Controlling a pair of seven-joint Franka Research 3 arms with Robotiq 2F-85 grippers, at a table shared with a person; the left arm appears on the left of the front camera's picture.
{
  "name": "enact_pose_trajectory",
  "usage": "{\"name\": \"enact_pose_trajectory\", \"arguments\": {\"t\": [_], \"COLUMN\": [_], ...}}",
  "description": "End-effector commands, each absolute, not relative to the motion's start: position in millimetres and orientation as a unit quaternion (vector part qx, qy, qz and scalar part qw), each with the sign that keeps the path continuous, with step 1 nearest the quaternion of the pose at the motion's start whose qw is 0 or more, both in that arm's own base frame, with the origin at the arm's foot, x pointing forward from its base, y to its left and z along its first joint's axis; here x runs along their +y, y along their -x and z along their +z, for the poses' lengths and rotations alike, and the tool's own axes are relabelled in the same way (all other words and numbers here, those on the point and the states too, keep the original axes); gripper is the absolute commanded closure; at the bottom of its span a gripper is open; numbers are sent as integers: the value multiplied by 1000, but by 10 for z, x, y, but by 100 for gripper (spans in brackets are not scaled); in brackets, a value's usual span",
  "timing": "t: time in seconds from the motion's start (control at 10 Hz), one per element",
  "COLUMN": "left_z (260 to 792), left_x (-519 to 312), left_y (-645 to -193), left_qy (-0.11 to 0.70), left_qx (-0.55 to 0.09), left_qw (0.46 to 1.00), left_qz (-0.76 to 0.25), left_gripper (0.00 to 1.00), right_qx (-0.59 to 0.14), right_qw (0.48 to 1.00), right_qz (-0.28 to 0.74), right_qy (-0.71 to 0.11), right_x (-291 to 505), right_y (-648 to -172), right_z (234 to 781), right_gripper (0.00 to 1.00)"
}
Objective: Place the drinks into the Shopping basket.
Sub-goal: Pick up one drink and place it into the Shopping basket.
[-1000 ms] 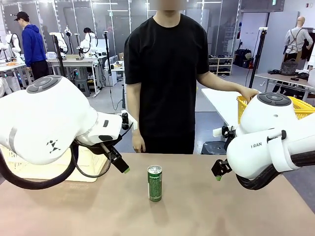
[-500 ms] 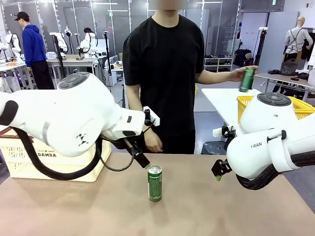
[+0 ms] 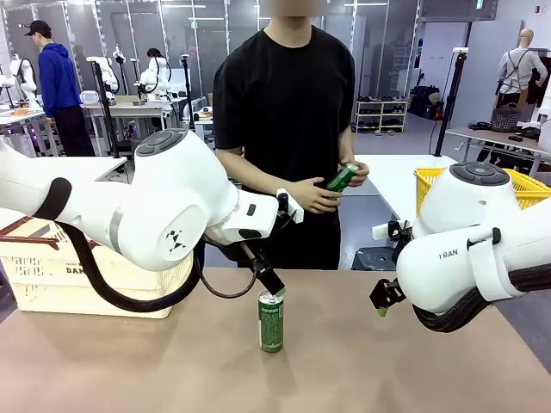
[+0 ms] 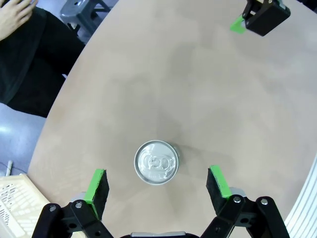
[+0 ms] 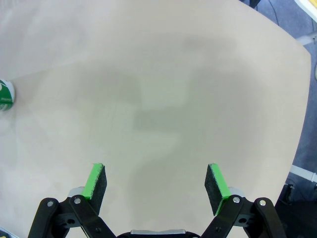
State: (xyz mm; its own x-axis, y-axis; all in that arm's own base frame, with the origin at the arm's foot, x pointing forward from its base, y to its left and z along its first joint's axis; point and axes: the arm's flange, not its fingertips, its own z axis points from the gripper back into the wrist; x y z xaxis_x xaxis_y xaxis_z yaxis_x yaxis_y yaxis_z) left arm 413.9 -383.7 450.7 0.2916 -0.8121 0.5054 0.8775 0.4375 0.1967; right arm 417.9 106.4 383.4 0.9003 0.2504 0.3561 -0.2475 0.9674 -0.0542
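Observation:
One green can point(image 3: 271, 321) stands upright mid-table; from above its silver top point(image 4: 156, 162) shows. My left gripper point(image 3: 274, 287) hovers just over it, open point(image 4: 157, 181), with the can between and ahead of the green pads, untouched. Over the table's right side, my right gripper point(image 3: 383, 301) is open point(image 5: 157, 181) with nothing between its fingers, and the can point(image 5: 5, 95) shows at the edge of its view. The person holds a second green can point(image 3: 342, 178) in both hands at waist height. The cream Shopping basket point(image 3: 52, 267) sits at the far left, partly hidden by my left arm.
A bright yellow mesh basket point(image 3: 521, 185) stands on a white side table behind my right arm. The person stands at the far edge of the brown table point(image 3: 344, 370). My right gripper point(image 4: 260, 15) shows far off in the left wrist view.
My left arm swung right and now hangs over the standing can. The person lifted a green can from the yellow basket and brought it to the waist. The right arm stayed still.

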Motion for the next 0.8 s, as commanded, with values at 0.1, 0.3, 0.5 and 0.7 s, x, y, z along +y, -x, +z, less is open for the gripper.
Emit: {"name": "enact_pose_trajectory", "arguments": {"t": [0.1,0.3,0.5,0.7], "left_z": [4476,4411,4293,4173], "left_x": [-3832,-3855,-3871,-3871], "left_y": [-4261,-4337,-4452,-4520], "left_qy": [43,41,53,48], "left_qx": [-251,-244,-237,-218], "left_qw": [805,806,807,814], "left_qz": [-535,-537,-538,-537], "left_gripper": [0,0,0,0], "right_qx": [-182,-182,-182,-182], "right_qw": [975,975,975,975], "right_qz": [130,130,130,130], "right_qy": [2,2,2,2], "right_x": [1071,1071,1071,1071], "right_y": [-4182,-4182,-4182,-4182], "right_z": [3826,3826,3826,3826], "right_gripper": [0,0,0,0]}}
